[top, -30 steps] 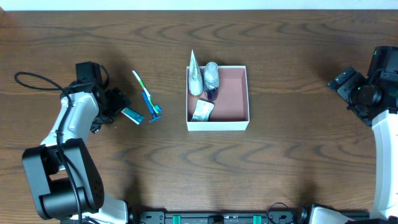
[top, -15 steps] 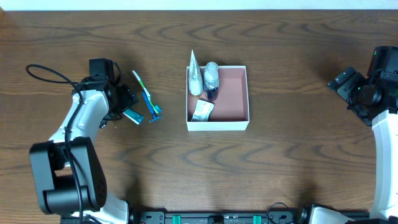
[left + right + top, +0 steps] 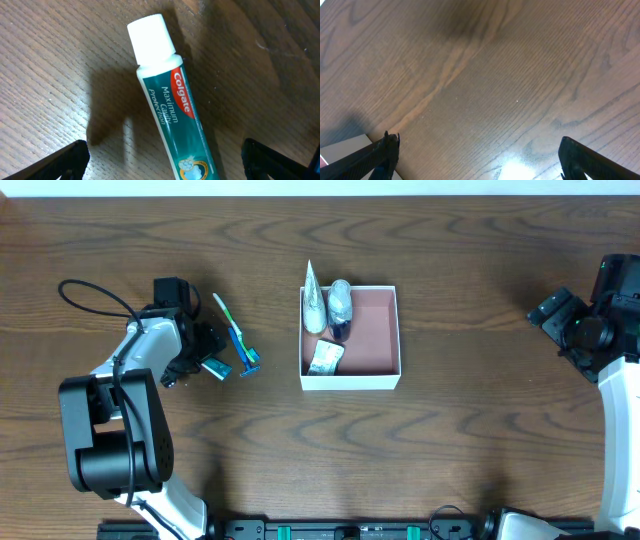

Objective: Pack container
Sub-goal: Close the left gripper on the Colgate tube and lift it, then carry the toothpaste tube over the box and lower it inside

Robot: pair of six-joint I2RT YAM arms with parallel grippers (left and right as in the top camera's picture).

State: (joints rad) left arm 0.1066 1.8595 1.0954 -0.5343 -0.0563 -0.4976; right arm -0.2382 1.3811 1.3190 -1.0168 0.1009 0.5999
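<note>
Container awaits the Colgate toothpaste tube; left gripper, spread wide, should descend squarely, straddle the tube's body below the cap, then close gently.

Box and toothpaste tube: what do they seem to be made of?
The container looks like matte cardboard: it has thin, flat white walls and a dull pinkish-brown inside. The toothpaste tube looks like soft plastic, with a smooth, printed teal skin. Its white cap is plain and probably a harder plastic.
</note>
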